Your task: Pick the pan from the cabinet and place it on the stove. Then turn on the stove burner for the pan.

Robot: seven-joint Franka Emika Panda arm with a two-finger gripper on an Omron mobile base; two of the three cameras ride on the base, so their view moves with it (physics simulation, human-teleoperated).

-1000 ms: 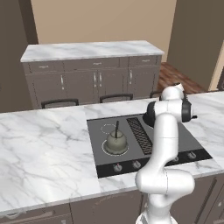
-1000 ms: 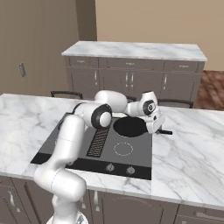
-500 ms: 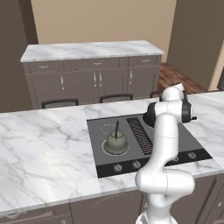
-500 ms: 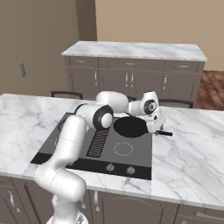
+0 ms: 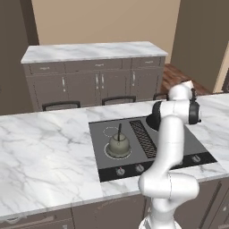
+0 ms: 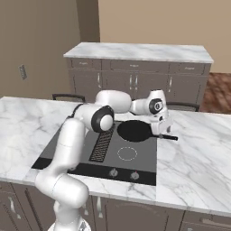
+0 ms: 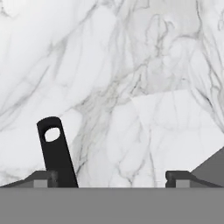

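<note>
Spread wide above the pan's handle, the gripper [image 7: 111, 179] holds nothing, and the pan [image 6: 135, 130] sits on the stove's [image 6: 135, 155] far right ring, so only turning its knob [image 6: 134, 175] seems left.

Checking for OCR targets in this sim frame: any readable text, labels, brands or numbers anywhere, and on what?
None readable.
The stove bears only thin white ring markings and a slatted grille, no letters or numbers.
Its knobs carry a small pointer mark each, no legible figures.
The pan and its handle are plain black.
The marble counter and the grey units behind show no writing.
</note>
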